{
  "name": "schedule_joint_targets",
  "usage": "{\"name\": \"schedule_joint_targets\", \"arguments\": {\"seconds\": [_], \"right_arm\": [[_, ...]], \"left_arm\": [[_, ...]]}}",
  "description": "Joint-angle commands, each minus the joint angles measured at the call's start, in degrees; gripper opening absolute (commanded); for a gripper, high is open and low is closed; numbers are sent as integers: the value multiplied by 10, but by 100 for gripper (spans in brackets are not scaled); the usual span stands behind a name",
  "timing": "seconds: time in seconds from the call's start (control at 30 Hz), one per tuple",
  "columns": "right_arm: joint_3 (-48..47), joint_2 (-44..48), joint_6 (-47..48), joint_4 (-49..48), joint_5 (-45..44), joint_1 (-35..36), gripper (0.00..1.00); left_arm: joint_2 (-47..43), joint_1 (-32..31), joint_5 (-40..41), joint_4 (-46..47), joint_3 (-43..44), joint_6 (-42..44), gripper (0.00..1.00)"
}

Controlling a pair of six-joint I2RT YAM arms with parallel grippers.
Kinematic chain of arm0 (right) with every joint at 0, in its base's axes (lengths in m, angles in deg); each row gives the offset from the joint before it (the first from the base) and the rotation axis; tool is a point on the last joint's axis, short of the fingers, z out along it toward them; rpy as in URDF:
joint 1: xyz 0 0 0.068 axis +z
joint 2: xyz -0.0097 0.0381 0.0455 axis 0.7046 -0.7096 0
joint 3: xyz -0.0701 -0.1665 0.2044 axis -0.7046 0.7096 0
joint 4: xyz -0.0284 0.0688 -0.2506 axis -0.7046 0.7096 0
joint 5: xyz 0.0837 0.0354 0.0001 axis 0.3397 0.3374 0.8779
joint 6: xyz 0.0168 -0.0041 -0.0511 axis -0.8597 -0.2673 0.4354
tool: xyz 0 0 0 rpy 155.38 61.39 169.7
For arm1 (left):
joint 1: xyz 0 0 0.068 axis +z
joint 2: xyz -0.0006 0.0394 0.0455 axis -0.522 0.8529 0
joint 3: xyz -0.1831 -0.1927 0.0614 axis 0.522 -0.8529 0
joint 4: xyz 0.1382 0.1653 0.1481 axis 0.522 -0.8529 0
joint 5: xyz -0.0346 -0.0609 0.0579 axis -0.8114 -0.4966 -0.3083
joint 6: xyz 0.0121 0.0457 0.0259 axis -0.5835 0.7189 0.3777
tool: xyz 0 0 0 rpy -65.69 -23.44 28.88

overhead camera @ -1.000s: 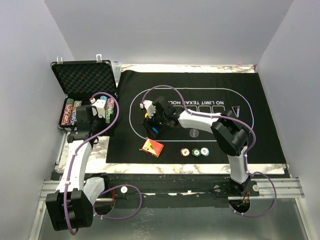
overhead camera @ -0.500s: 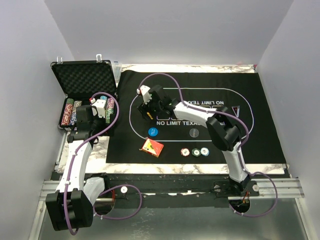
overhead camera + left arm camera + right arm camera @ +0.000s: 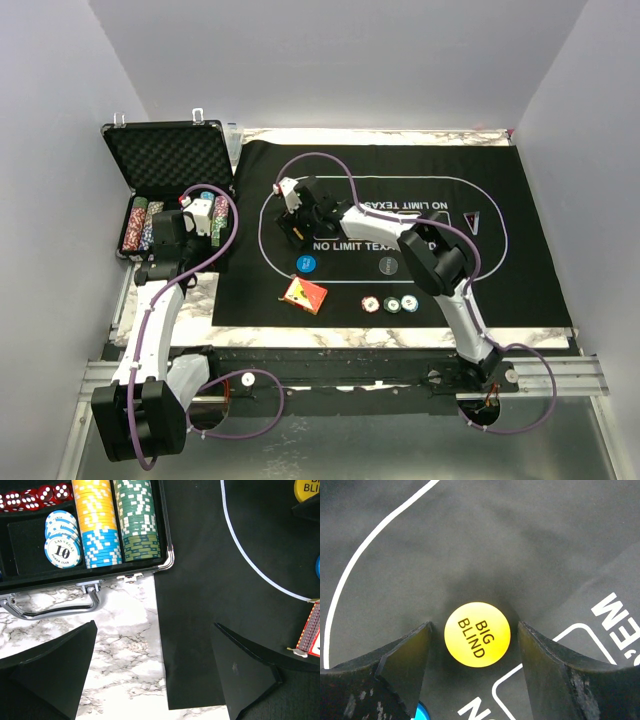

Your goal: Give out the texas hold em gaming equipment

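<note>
Top external: find left gripper [image 3: 200, 214] hanging over the open black case [image 3: 168, 160] at the far left corner of the tabletop [image 3: 200, 300], above the poker chips [image 3: 140, 226] racked inside. Find right gripper [image 3: 292, 228] low over the felt mat [image 3: 520, 250], inside the left end of the printed oval. Note along the mat's near edge, left to right: card box [image 3: 303, 294], then three loose chips [image 3: 391, 304] in a row; just beyond them blue disc [image 3: 307, 264] and black disc [image 3: 388, 266], well apart

Left wrist: see left fingers [image 3: 55, 665] spread wide, nothing between, over bare marble and the mat's left edge. See the case's near right corner holding poker chips on edge in yellow, blue, green and white rows, red dice [image 3: 35, 497] behind, metal handle [image 3: 50, 607] lying on the marble. Catch yellow disc [image 3: 307, 487] at the frame's top right corner, card box at the right border

Right wrist: see yellow disc [image 3: 477, 634], lettered BIG BLIND, flat on the mat between right fingers [image 3: 400, 665], a thin strip of mat visible on either side; record jaws partly apart, astride the disc, not clamping it. Spot blue disc's rim at the bottom border
</note>
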Motion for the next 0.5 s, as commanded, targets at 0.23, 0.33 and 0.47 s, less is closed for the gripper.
{"name": "schedule_joint_targets", "arguments": {"seconds": [0.23, 0.33, 0.47], "right_arm": [[-23, -32, 6, 11, -11, -5, 61], [-24, -26, -4, 21, 1, -13, 59], [-15, -13, -12, 32, 17, -20, 61]], "left_arm": [[-6, 4, -2, 0, 17, -2, 98], [-6, 4, -2, 0, 18, -2, 98], [-6, 4, -4, 0, 17, -2, 98]]}}
